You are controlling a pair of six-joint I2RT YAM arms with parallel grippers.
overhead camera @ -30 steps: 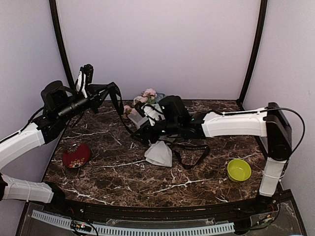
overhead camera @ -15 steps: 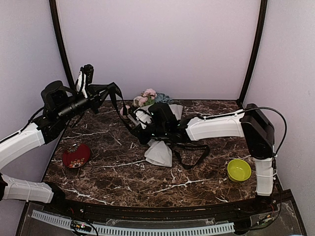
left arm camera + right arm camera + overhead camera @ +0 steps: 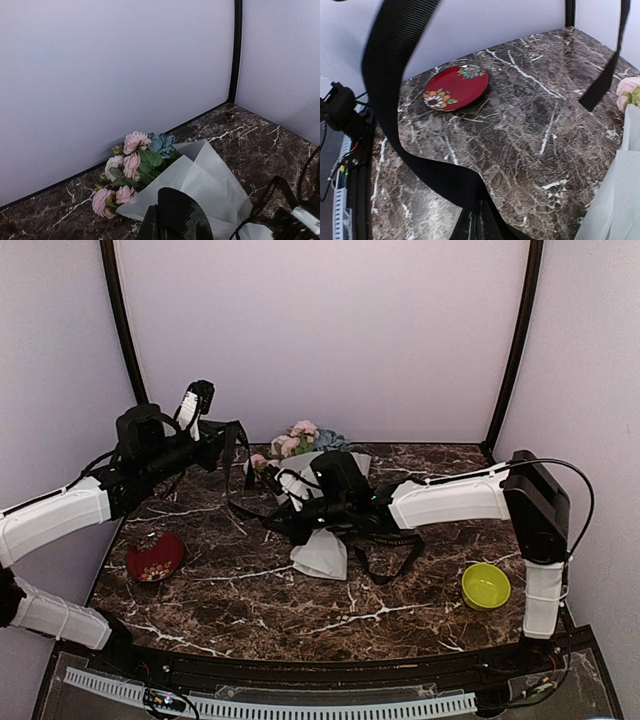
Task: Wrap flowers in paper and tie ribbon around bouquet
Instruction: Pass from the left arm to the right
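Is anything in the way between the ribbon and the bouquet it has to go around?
Nothing visible does. The right gripper is shut on the ribbon close beside the bouquet. The red plate and the green bowl sit well off to either side.

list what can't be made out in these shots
- stems: every view, inside the paper
- right gripper fingers: right wrist view, mostly cut off by the bottom edge, ribbon in front
- left gripper fingers: left wrist view, behind the ribbon
- bouquet middle: top view, under the right arm
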